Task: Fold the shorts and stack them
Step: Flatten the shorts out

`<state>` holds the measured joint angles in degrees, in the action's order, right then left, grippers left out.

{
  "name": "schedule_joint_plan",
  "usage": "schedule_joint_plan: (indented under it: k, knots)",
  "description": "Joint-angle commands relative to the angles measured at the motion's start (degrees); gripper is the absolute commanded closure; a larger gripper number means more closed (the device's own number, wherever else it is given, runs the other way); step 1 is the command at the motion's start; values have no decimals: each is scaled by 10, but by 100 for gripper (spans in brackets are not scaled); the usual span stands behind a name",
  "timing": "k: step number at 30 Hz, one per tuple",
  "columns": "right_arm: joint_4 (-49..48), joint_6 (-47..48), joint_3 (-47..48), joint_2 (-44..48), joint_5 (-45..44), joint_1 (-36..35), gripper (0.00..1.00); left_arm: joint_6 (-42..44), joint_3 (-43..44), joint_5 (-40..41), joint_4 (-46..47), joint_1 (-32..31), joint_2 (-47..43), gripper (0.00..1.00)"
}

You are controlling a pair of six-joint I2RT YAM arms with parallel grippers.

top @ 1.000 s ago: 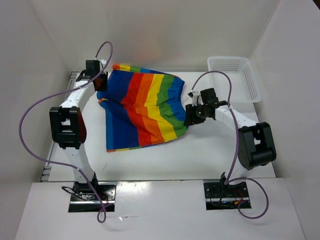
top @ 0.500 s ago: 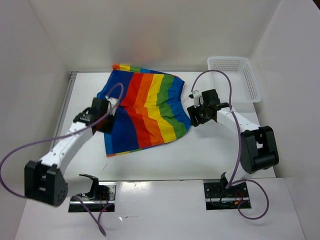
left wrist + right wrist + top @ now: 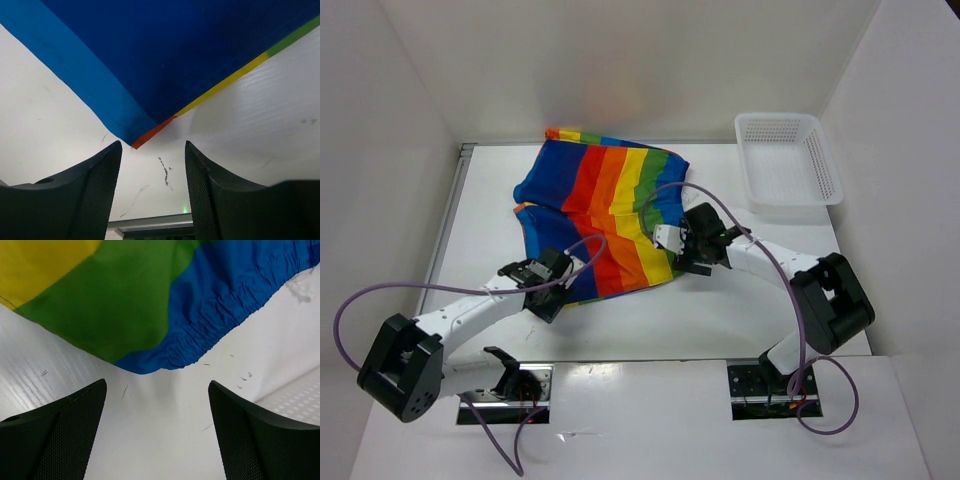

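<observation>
Top external: left gripper [image 3: 552, 288], jaws apart, empty, at the near-left hem corner of the shorts [image 3: 605, 215]. Shorts: spread flat on table [image 3: 720, 310], unfolded; soft, light, limp cloth, likely to sag; best pinched at corners. Right gripper [image 3: 678, 250], jaws wide, empty, at shorts' near-right waistband corner. Basket [image 3: 790, 120]: beyond shorts' right.

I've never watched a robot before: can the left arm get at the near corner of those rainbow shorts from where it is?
Probably yes: the left gripper stands open just short of the corner of the shorts, with only table between.
</observation>
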<state>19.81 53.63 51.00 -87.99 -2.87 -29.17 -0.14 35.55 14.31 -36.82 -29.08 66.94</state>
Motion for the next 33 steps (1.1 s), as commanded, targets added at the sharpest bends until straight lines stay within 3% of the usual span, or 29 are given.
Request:
schedule_joint_plan:
  k: [1, 4, 9, 11, 16, 17, 21, 30, 33]
  knots:
    - [-63, 63, -11, 11, -37, -18, 13, 1, -10, 18, 17, -2, 11, 39]
    - [-63, 56, -11, -3, -31, -18, 13, 1, -20, 32, 24, -2, 24, 37]
    - [-89, 61, -17, -23, -31, -18, 13, 1, -60, 63, 122, -2, 38, 37]
    - [-89, 61, -17, -30, -22, -18, 14, 1, -48, 57, 135, -2, 46, 42]
    - [-89, 69, -17, -47, -10, -18, 24, 1, -57, 57, 135, -2, 57, 71]
    - [-81, 69, -22, -47, -10, -18, 26, 1, -64, 51, 135, -2, 57, 86]
    - [-62, 75, -37, -47, -4, -18, 36, 1, -53, 37, 130, 14, 52, 99]
    - [-29, 93, -36, -47, 22, -18, 36, 1, 7, 26, 69, 36, 34, 100]
    - [-29, 93, -31, -54, 22, -18, 41, 1, 12, 26, 69, 36, 28, 100]
